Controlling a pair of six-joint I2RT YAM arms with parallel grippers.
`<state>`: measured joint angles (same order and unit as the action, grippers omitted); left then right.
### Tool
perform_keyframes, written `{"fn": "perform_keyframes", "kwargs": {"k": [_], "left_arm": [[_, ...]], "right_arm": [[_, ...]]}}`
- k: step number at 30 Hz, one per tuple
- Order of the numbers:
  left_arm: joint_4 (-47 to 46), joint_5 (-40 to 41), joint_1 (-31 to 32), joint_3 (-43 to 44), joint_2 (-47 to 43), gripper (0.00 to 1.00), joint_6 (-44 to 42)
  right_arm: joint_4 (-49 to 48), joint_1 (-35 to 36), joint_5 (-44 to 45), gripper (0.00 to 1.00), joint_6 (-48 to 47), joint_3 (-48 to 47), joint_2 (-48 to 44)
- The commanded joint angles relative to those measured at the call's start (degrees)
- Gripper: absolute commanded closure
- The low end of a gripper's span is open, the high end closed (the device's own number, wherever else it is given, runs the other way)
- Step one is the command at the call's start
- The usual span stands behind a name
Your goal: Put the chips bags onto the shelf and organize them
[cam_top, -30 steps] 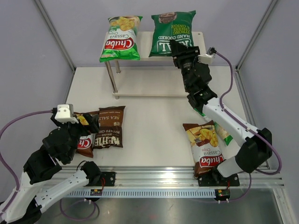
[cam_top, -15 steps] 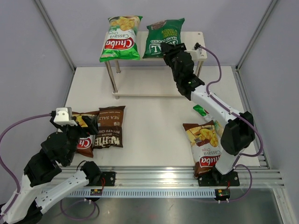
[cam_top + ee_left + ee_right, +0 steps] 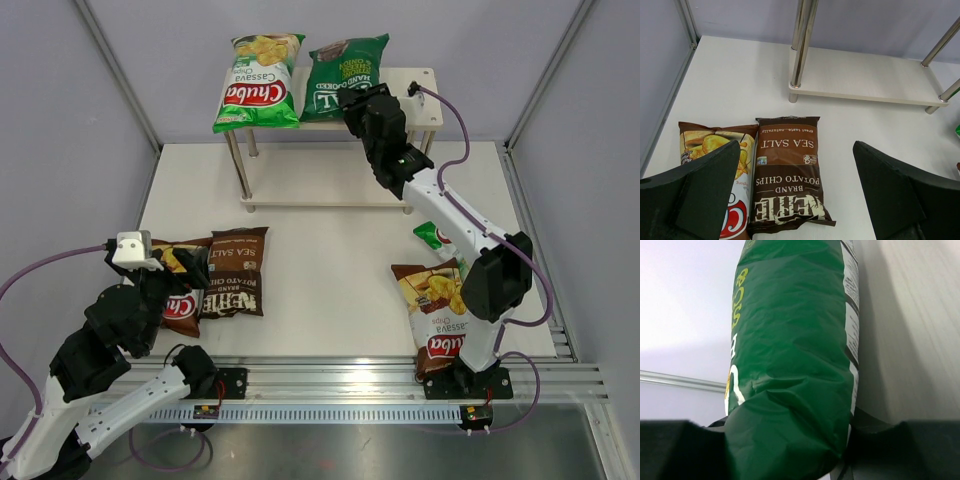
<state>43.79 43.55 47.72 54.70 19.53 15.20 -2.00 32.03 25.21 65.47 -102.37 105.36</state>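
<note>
**Grip on the dark-green bag at the shelf top**

My right claw (image 3: 362, 108) is clamped on the near end of the dark-green bag (image 3: 347, 68). The bag rests on the shelf (image 3: 428, 95), its long axis running away from me, just beside the light-green bag (image 3: 257, 85). My left claw (image 3: 797, 195) gapes over the Kettle bag (image 3: 787, 170).

Beige shelf (image 3: 428, 75) bears a dark-green bag (image 3: 345, 72) and light-green bag (image 3: 258, 85) (red logo).
</note>
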Motion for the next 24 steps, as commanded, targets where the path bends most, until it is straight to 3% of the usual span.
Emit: {"fn": "perform_keyframes", "kwargs": {"k": [1,10,24], "left_arm": [[-2.48,0.75,0.09,-0.29,-0.02,0.01,-0.7],[-2.48,0.92,0.0,-0.38,0.07,0.01,-0.7],[-2.39,0.57,0.0,-0.29,0.68,0.01,-0.7]], "right_arm": [[1.56,-0.13,-2.79,0.57,0.53,-3.63,1.25],[3.67,0.05,-4.56,0.57,0.18,-6.08,2.21],[16.67,-0.04,-5.7,0.24,-4.65,-12.24,2.04]]}}
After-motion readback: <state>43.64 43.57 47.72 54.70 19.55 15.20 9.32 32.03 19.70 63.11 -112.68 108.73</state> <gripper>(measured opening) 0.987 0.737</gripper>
